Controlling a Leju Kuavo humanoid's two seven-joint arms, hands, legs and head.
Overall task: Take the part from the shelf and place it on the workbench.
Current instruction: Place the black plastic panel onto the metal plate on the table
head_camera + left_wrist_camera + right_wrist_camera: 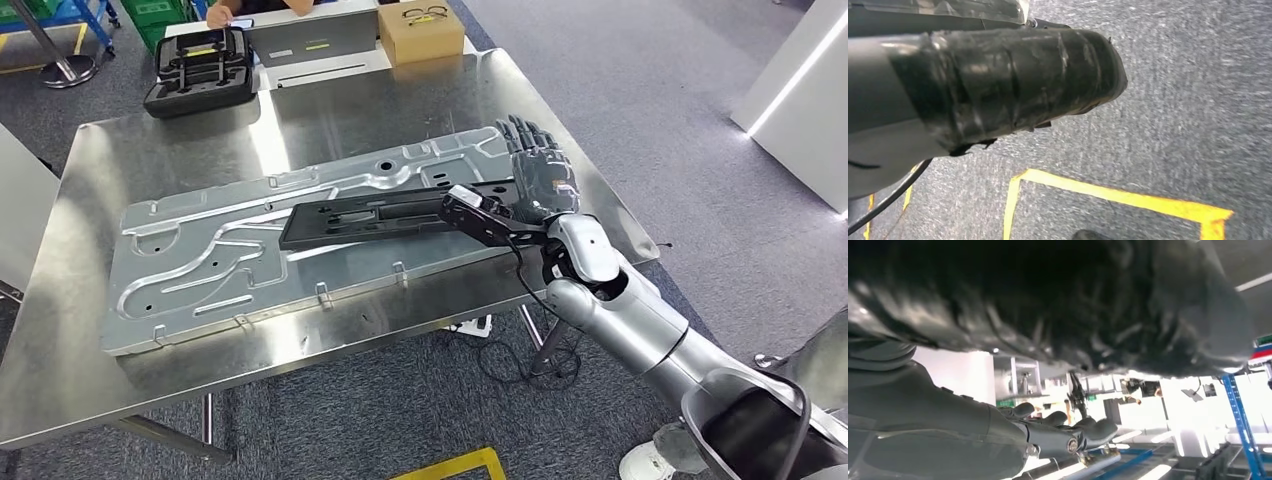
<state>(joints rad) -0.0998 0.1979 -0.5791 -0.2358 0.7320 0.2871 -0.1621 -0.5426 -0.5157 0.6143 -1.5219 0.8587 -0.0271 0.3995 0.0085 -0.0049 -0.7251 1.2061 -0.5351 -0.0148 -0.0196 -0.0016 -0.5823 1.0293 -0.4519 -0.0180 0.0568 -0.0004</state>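
The right hand's dark fingers (pixel 527 140) stretch forward, slightly apart. The right hand (pixel 540 175) is moving above the right end of a long black part (pixel 385 212), though whether it grips the part cannot be told. The part lies flat on a large silver stamped panel (pixel 220 270), itself on the steel workbench (pixel 130 370). At the far edge sit a black case (pixel 200 70) and a cardboard box (pixel 420 32). The left hand's fingers cannot be made out.

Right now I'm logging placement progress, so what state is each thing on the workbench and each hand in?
black part: lying flat on the metal panel, right end under the right hand.
metal panel: flat on the workbench.
right hand: fingers extended, moving above the part's end; grip unclear.
black case: closed, far corner.
cardboard box: closed, glasses on top.
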